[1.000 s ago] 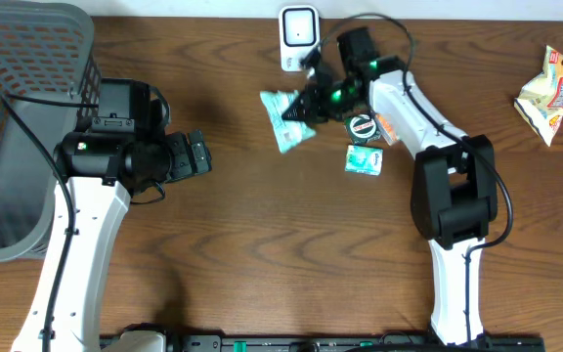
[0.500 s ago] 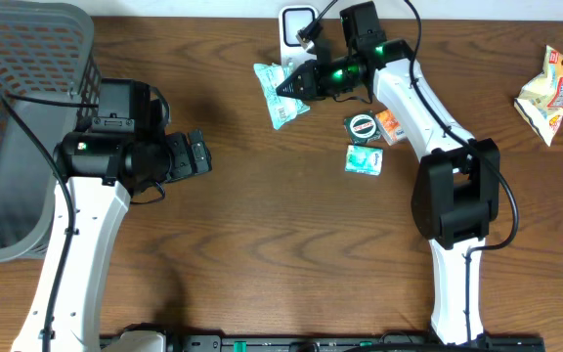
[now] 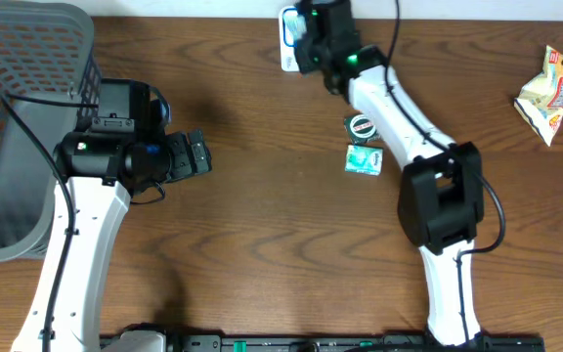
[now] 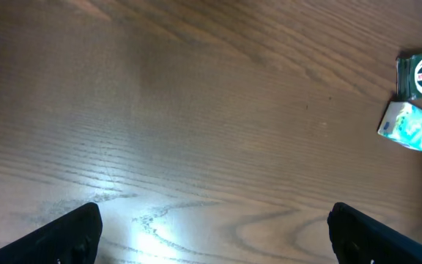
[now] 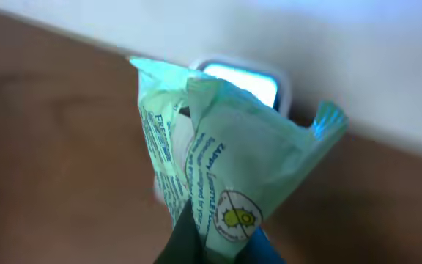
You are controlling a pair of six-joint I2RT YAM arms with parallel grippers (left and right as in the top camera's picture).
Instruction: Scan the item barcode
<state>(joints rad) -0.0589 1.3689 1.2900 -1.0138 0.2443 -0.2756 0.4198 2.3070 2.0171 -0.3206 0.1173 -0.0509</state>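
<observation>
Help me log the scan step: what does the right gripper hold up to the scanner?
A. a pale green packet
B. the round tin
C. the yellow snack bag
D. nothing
A: the right wrist view shows the right gripper shut on a pale green packet before the white scanner; the tin and snack bag lie untouched.

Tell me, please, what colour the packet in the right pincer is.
The packet is mint green with blue print; the right wrist view shows it best.
</observation>
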